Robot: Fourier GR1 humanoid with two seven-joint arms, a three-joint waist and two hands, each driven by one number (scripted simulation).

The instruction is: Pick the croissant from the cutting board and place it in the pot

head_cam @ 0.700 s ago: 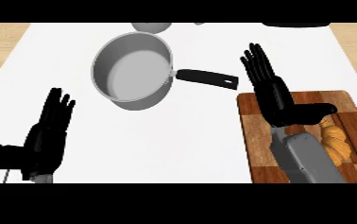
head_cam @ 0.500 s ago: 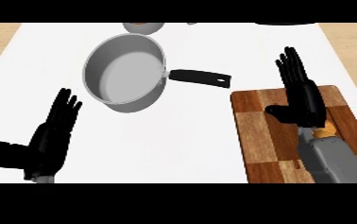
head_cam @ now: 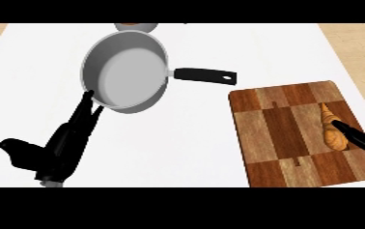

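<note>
The croissant [head_cam: 332,130] lies on the wooden cutting board [head_cam: 285,136], near the board's right side, and the tip of a black finger of the right hand [head_cam: 349,133] touches its right edge. So little of that hand shows that I cannot tell if its fingers are open or curled. The left hand [head_cam: 63,143] has straight, open fingers holding nothing, and their tips reach the lower rim of the grey pot [head_cam: 127,72], whose black handle [head_cam: 205,75] sticks out toward the board.

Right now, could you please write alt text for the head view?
A croissant lies on a wooden cutting board at right, the right hand's fingers touching it. A grey pot with a black handle sits left of it; the open left hand rests below it.
</note>
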